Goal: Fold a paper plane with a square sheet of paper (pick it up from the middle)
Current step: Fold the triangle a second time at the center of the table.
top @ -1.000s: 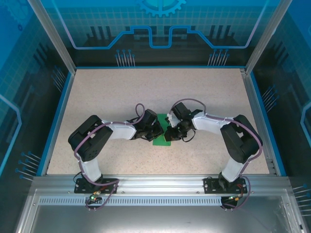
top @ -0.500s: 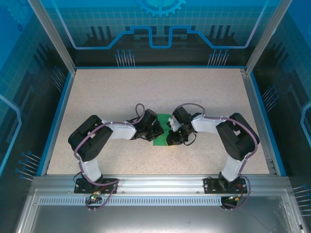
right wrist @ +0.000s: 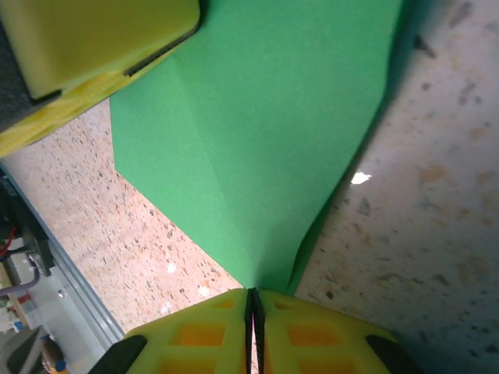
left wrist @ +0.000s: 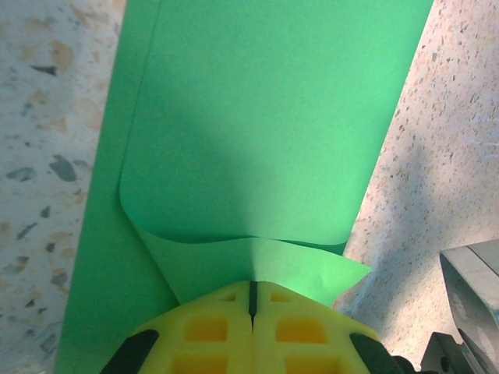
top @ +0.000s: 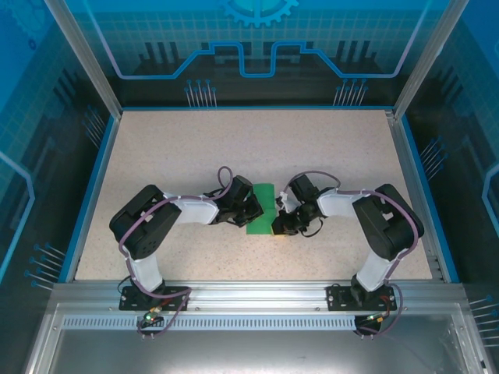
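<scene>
The square sheet of paper (top: 263, 202) is bright green and lies partly folded on the speckled table between both grippers. In the left wrist view the paper (left wrist: 265, 117) has an upper layer curling back, and a pointed flap runs into my left gripper (left wrist: 251, 285), whose yellow fingers are shut on it. In the right wrist view a creased corner of the paper (right wrist: 273, 117) rises off the table into my right gripper (right wrist: 253, 296), which is shut on it. From above, the left gripper (top: 249, 213) and right gripper (top: 279, 226) sit at opposite sides of the sheet.
A yellow finger of the left gripper (right wrist: 93, 47) sits close at the top left of the right wrist view. A blue raised border (top: 93, 187) and metal posts ring the table (top: 257, 140). An aluminium rail (top: 257, 292) runs along the near edge.
My right gripper has moved right and toward the near edge with its corner of the paper, uncovering more green between the grippers. The left gripper has stayed in place.
</scene>
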### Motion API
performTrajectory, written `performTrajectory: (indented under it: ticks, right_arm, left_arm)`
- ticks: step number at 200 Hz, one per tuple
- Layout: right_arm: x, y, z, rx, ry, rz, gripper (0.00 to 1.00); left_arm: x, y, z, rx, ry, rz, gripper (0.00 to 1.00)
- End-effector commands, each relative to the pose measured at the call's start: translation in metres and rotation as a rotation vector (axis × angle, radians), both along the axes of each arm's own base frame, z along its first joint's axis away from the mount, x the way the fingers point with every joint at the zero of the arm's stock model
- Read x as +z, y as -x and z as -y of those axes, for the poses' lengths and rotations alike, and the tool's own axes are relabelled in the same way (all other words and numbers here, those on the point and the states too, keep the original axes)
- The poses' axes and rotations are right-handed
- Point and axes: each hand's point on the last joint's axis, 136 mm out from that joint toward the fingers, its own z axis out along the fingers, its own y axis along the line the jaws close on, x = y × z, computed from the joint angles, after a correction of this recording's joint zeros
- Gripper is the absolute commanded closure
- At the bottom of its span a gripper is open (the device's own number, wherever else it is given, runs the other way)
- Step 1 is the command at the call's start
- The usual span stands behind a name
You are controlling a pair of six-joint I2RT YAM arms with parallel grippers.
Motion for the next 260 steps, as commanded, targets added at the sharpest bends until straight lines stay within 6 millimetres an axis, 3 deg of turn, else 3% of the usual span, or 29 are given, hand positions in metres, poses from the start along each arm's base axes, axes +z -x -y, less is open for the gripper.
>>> performTrajectory:
  ticks: [1, 36, 62, 88, 129, 174, 260]
  right_arm:
    - [-0.013, 0.019, 0.02, -0.047, 0.069, -0.099, 0.9]
    - [0.006, 0.013, 0.021, -0.072, 0.04, -0.064, 0.92]
    - [0.031, -0.002, 0.01, -0.078, -0.012, -0.002, 0.92]
    - [0.037, -0.013, -0.003, -0.074, -0.038, 0.004, 0.92]
    - [0.017, -0.016, -0.015, -0.05, 0.011, -0.027, 0.91]
    - [-0.022, -0.004, 0.016, -0.078, 0.151, -0.089, 0.92]
    - [-0.013, 0.021, 0.023, -0.009, 0.131, -0.095, 0.9]
  left_arm:
    - [-0.031, 0.023, -0.022, -0.008, -0.124, -0.098, 1.0]
    - [-0.03, 0.023, -0.021, -0.01, -0.119, -0.095, 1.0]
    - [-0.029, 0.022, -0.021, -0.01, -0.117, -0.092, 1.0]
    - [-0.029, 0.021, -0.02, -0.011, -0.114, -0.092, 1.0]
    - [-0.028, 0.02, -0.019, -0.011, -0.111, -0.09, 1.0]
    - [-0.03, 0.021, -0.021, -0.011, -0.121, -0.094, 1.0]
    - [-0.033, 0.023, -0.023, -0.004, -0.131, -0.103, 1.0]
